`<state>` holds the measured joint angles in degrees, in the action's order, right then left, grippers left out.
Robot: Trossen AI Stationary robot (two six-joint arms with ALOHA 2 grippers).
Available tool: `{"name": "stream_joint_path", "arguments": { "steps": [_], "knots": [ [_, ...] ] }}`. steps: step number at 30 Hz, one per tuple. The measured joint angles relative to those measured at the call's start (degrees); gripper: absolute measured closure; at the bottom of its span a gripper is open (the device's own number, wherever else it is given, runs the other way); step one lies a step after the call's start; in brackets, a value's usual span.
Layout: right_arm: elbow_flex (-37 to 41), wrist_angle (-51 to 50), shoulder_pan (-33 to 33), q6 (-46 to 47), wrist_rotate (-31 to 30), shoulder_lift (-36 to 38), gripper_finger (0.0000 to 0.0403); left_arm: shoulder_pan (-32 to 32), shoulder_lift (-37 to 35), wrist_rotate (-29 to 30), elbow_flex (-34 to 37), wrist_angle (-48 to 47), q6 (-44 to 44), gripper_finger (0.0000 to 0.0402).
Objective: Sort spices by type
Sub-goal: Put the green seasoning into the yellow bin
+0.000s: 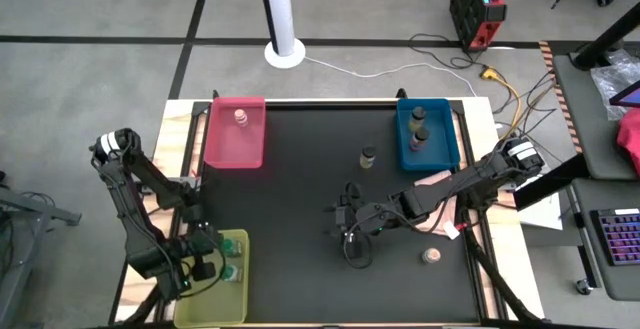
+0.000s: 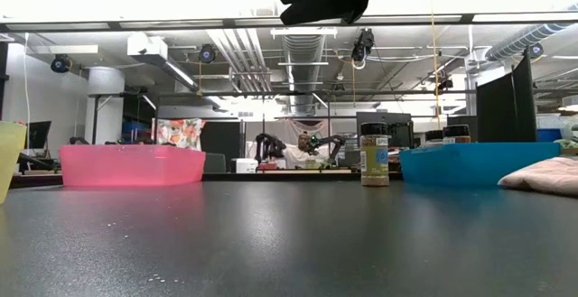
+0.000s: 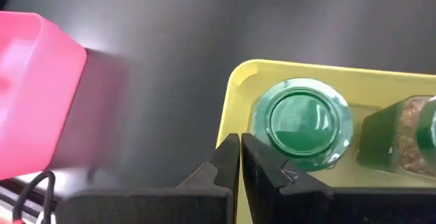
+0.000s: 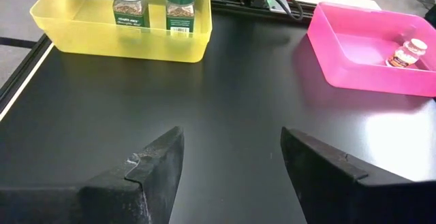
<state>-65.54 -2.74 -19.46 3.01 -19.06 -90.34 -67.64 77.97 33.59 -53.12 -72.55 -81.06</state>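
Two green-lidded spice jars (image 4: 129, 3) (image 4: 180, 6) stand in the yellow-green tray (image 1: 228, 279). One pinkish-topped jar (image 1: 240, 117) is in the pink tray (image 1: 235, 134). Two dark-capped jars (image 1: 419, 129) stand in the blue tray (image 1: 445, 134). A brown-capped jar (image 2: 375, 154) stands on the table's far middle. A pinkish-topped jar (image 1: 432, 256) sits on the table's near right. My left gripper (image 3: 240, 163) is shut and empty over the yellow-green tray's rim, beside a green lid (image 3: 303, 120). My right gripper (image 4: 231, 163) is open and empty above the table's middle (image 1: 342, 224).
A pink cloth (image 2: 546, 175) lies at the table's right, partly under my right arm (image 1: 450, 184). The black table (image 1: 300, 199) has bare surface between the three trays. Room and benches show beyond the far edge.
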Motion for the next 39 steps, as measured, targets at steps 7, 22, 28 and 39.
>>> {"name": "stream_joint_path", "arguments": {
  "steps": [7, 22, 28, 39],
  "knots": [
    [0.0, 0.0, 0.0, 0.01, -0.01, 0.0, 0.0155, 0.02, -0.02, -7.68, -1.88, -3.46, -0.52, 0.0402],
    [0.0, 0.0, 0.0, 0.01, 0.0, 0.0, 0.0161, 0.53, 0.76, -4.69, -0.09, 0.35, 0.75, 0.0402],
    [0.0, 0.0, 0.0, 0.37, 0.01, -0.01, 0.0167, 0.79, 0.79, -4.71, -0.31, -0.49, 1.97, 0.0402],
    [0.0, -0.02, 0.0, 0.35, -0.01, -0.01, 0.0149, 0.96, 0.79, -7.13, -0.42, 3.98, 2.63, 0.0402]
  ]
}}
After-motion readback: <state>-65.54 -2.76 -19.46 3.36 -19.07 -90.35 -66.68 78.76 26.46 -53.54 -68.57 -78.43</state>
